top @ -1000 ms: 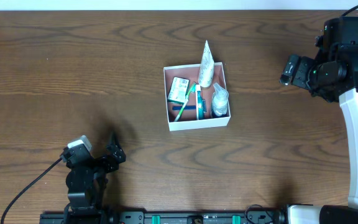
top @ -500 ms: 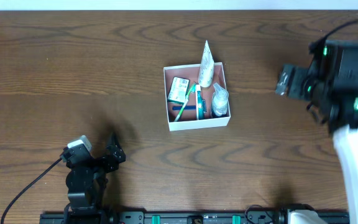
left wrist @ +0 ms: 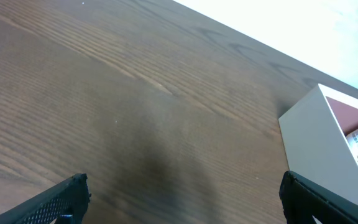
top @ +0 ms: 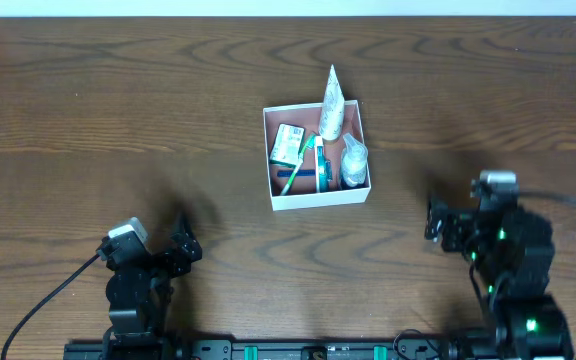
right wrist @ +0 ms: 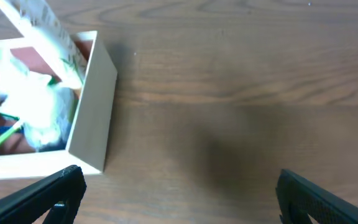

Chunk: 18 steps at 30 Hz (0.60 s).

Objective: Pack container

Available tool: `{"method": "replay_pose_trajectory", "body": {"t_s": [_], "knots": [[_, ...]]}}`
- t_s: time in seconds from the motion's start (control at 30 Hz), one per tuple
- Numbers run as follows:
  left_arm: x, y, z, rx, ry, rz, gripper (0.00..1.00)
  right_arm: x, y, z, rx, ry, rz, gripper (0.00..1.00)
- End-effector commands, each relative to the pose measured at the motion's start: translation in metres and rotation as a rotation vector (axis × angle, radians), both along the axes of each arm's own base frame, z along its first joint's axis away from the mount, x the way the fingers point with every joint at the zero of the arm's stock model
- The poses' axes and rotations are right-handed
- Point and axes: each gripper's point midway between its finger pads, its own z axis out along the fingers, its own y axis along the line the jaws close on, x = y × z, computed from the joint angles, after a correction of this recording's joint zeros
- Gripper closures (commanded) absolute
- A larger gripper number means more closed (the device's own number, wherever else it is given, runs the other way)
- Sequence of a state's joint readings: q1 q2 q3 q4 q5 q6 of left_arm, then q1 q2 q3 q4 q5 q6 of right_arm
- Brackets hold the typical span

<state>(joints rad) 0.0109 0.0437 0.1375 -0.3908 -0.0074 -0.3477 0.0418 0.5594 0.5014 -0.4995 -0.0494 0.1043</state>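
From above, the white box sits near the middle of the brown table, holding a tube, a packet, a toothbrush and a clear bottle. The left gripper sits near and left, the right gripper near and right, both well apart from the box. The left wrist camera shows the left fingers spread wide with nothing between them and a box corner at the right, and the right wrist camera shows the right fingers wide too, holding nothing, with the box up at the left.
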Motion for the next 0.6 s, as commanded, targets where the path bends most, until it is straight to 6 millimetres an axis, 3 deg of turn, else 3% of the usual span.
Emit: {"method": "replay_pose_trajectory", "body": {"t_s": [0.0, 0.57], "knots": [[0.000, -0.001, -0.009, -0.008, 0.016, 0.001, 0.02, -0.011, -0.004, -0.007, -0.009, -0.059, -0.004, 0.01], [0.000, -0.001, -0.009, -0.008, 0.016, 0.001, 0.02, -0.030, 0.000, -0.030, 0.008, -0.205, 0.013, 0.01]]}}
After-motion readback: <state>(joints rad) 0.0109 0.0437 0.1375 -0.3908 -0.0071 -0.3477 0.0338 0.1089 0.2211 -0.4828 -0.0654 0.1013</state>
